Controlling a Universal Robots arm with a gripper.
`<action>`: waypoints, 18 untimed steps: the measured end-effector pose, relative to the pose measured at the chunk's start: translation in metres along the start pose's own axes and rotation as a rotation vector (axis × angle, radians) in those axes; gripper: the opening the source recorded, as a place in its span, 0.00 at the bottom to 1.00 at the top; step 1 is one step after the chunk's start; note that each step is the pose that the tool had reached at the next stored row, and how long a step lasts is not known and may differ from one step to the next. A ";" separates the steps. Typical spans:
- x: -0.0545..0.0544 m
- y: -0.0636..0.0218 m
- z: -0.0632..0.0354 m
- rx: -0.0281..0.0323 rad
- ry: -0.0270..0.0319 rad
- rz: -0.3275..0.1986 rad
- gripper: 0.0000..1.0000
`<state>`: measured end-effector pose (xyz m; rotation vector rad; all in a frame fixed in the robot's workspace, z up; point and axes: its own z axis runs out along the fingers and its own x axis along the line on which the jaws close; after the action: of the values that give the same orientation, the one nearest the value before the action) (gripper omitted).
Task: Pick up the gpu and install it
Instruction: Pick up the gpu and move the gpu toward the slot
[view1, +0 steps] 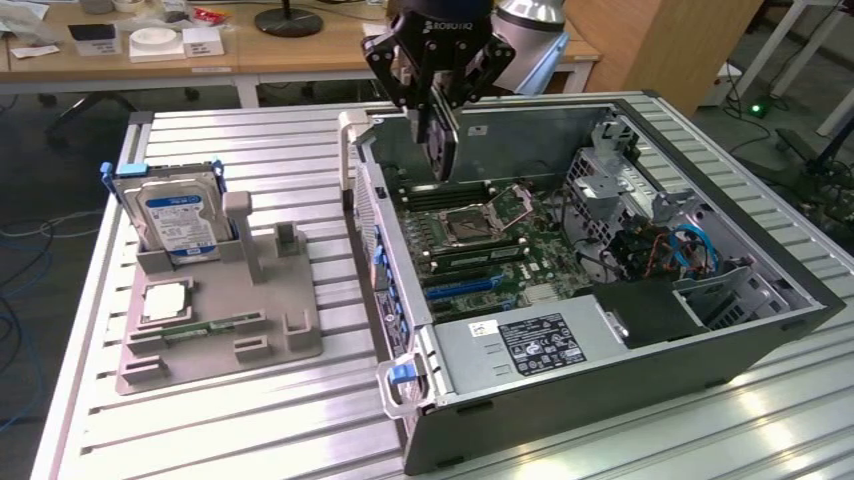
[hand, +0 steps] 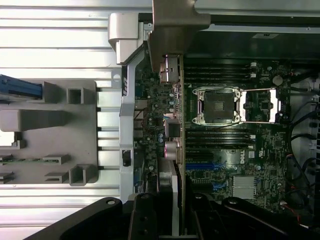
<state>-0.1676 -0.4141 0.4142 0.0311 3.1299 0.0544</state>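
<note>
Gray moulded holder (view1: 200, 365) carried the boxy silver hard drive (view1: 180, 220) upright, a flat square chip (view1: 163, 302) and a thin green memory stick (view1: 214, 325). Open sheet-metal PC case (view1: 747, 335): PSU (view1: 527, 345) at the near end, green motherboard (view1: 467, 255) behind. Gripper (view1: 438, 118) was clamped narrow on the gpu (view1: 450, 160), a thin dark card hanging on edge over the board's far end.

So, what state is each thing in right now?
pincer: shut on gpu, over the case.
gpu: held on edge, not in a slot.
case: lying on its side, open.
hard drive: upright in holder.
memory stick: on edge in holder.
</note>
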 end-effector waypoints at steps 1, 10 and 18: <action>-0.001 0.0000 0.0000 0.0000 0.0000 0.000 0.28; -0.013 0.0003 0.0001 0.0000 0.0001 0.000 0.28; -0.022 0.0004 0.0002 0.0001 0.0000 0.000 0.28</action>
<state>-0.1452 -0.4142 0.4142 0.0309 3.1299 0.0542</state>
